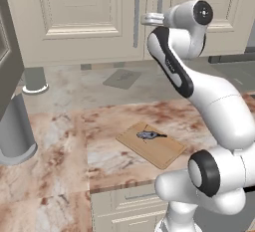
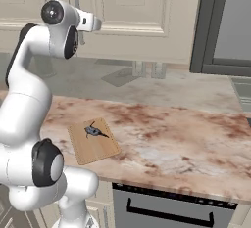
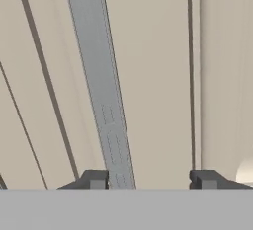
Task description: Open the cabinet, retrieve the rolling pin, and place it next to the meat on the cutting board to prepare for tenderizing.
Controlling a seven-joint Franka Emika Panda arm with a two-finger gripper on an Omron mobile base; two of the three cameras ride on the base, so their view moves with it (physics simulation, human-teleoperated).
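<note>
The cabinet (image 1: 79,12) stands shut, its two cream doors meeting between two vertical grey bar handles. My gripper (image 3: 150,179) is up against the doors with its fingers apart. One grey handle (image 3: 101,91) runs between them, close to the left fingertip (image 3: 96,178) and well away from the right one. From the left base view the gripper (image 1: 144,19) sits between the two handles. On the marble counter lies the tan cutting board (image 1: 152,146) with the small grey-blue meat (image 1: 148,135) on it. The rolling pin is hidden.
The cutting board's grey reflection shows in the backsplash at the back of the counter. A grey cylinder stands at the left. A dark tall appliance (image 2: 225,26) rises at the right. Drawer fronts (image 1: 129,206) sit under the counter's front edge.
</note>
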